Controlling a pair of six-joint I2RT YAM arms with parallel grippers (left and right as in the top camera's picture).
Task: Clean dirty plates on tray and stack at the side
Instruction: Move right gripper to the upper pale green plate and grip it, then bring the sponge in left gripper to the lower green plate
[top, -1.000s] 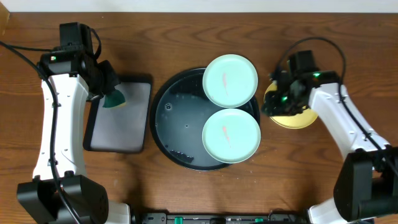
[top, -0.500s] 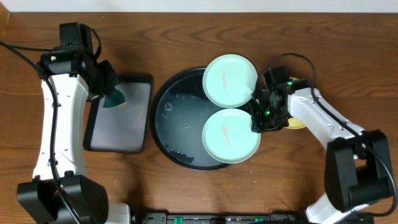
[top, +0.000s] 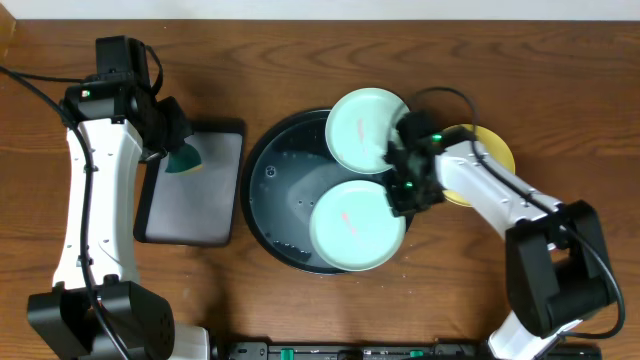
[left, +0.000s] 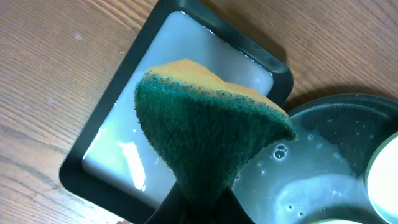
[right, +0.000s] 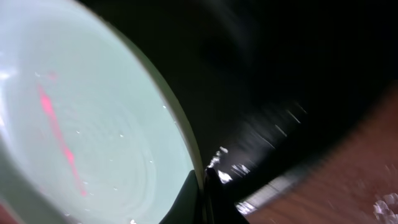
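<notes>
my right gripper (top: 399, 193) pinching rim of near mint plate (top: 352, 228) | plate lies in black tray (top: 272, 150), gripped for scrubbing | my left gripper (top: 174, 148) squeezing sponge (top: 185, 159) over grey tray (top: 192, 205), ready

The desk (top: 300, 60) is brown wood with visible grain and a low satin sheen. The black tray (top: 268, 195) looks like glossy plastic, beaded with water droplets. At its 1 o'clock the mint plate (top: 360, 125) is smooth plastic with a soft shine. The second mint plate (top: 350, 225), at 5 o'clock, looks the same, slick and wet. The yellow plate (top: 495, 145), at the tray's 3 o'clock, is smooth plastic too. The sponge (left: 205, 130) has a coarse, fibrous dark-green face on soft yellow foam. The grey tray (left: 186, 43) is smooth under a milky wet film. The arm shells (top: 95, 200) are smooth white plastic.
</notes>
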